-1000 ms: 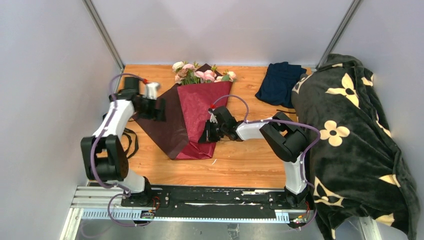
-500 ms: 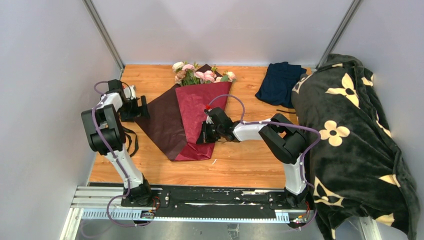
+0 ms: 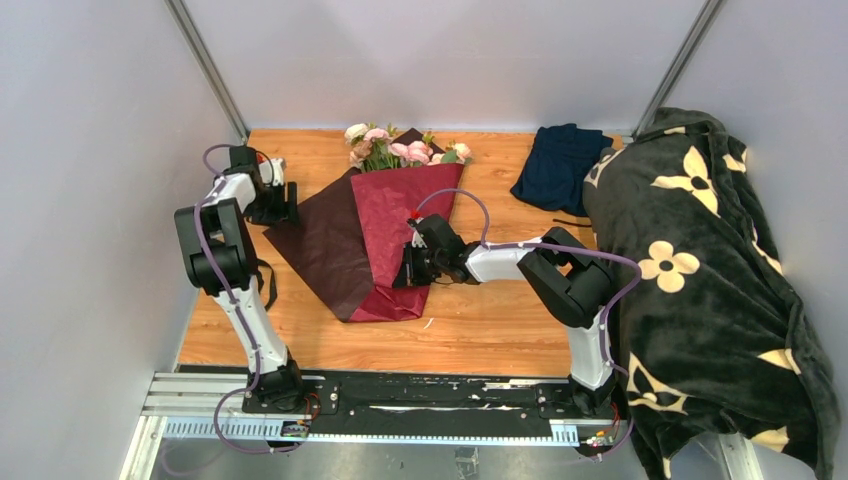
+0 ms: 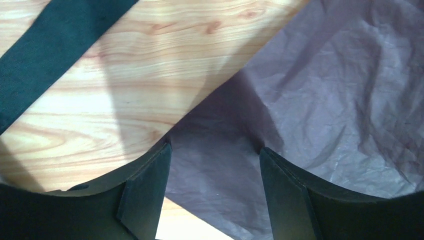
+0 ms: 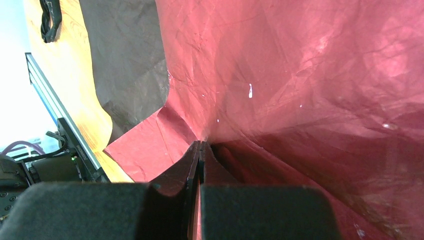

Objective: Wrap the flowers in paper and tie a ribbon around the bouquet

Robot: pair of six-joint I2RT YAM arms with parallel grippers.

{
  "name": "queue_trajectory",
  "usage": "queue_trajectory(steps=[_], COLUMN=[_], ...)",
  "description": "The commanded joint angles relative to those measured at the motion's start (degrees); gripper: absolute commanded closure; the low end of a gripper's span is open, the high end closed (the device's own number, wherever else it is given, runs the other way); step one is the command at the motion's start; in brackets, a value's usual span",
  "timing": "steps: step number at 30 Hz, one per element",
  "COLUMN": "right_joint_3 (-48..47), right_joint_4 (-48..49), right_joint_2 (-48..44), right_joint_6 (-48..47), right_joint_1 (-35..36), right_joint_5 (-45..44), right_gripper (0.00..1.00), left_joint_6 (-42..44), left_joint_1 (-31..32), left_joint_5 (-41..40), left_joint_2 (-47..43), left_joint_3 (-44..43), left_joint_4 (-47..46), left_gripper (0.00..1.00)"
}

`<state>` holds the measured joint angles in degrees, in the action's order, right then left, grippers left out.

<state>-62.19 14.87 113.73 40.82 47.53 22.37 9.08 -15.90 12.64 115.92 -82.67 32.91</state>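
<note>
**Item 1: left gripper (image 4: 215,150).** Released, grasping nothing. It is poised over the outer corner of the large crinkled burgundy-red paper sheet (image 3: 400,215). The sheet's maroon-brown reverse lies flat beneath the gap between the fingers. Contact with the sheet: cannot tell.

**Item 2: right gripper (image 5: 200,145).** Clenched, with the tips together at a crease in the sheet's red face, toward the narrow stem end. Whether a thin fold is trapped between them: cannot tell.

**Item 3: bunch of pale pink and cream roses with green leaves (image 3: 400,148).** The blooms protrude from the end of the sheet farthest from the right gripper, well apart from both grippers. The stems are hidden under the red flap.

**Item 4: narrow floppy black ribbon (image 5: 50,17).** It lies loose on the wooden tabletop (image 3: 480,320) beside the left gripper, apart from the sheet. It is not yet tied.

**Step in hand (judged).** Take the open brown flap and fold it across the red one.

**Handling notes.**
- Lower the left gripper until one finger slips under the corner, then close on the edge alone. The sheet looks thin and likely to slide or tear.
- Carry the flap in a low arc toward the right gripper.
- Let the right gripper anchor the crease so the roses do not shift.
- Keep the fold line along the stems.
- Let go only once the flap overlaps.
</note>
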Motion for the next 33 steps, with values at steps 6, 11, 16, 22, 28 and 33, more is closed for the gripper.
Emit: queue_trajectory(steps=[6,11,16,22,28,33], right_joint_3=[2.9,3.3,2.8,1.1,0.9,1.8], right_joint_4=[-9.6,-9.6,-10.7,-12.0,-12.7,-12.5], right_joint_2=[4.0,3.7,3.5,4.4,4.8,4.0], right_joint_6=[-2.5,-2.3,-2.9,-3.6,-3.9,-3.7], right_joint_1=[1.7,1.8,1.9,2.0,2.0,2.1], right_joint_5=[-2.5,-2.3,-2.8,-3.1,-3.1,-3.7], right_gripper=[1.00,1.00,1.00,1.00,1.00,1.00], left_joint_6=[2.6,7.3,27.8,38.7,40.0,41.2], left_joint_1=[2.1,1.9,2.1,4.0,6.0,7.8], left_joint_5=[9.6,6.2,3.3,-4.0,-0.1,0.0], left_joint_2=[3.3,1.5,7.5,15.7,18.9,20.1], left_joint_3=[0.6,-4.7,-20.6,-26.8,-26.7,-25.1], left_joint_4=[7.4,9.0,18.2,24.1,27.8,32.2], left_gripper=[0.76,0.54,0.17,0.07,0.06,0.12])
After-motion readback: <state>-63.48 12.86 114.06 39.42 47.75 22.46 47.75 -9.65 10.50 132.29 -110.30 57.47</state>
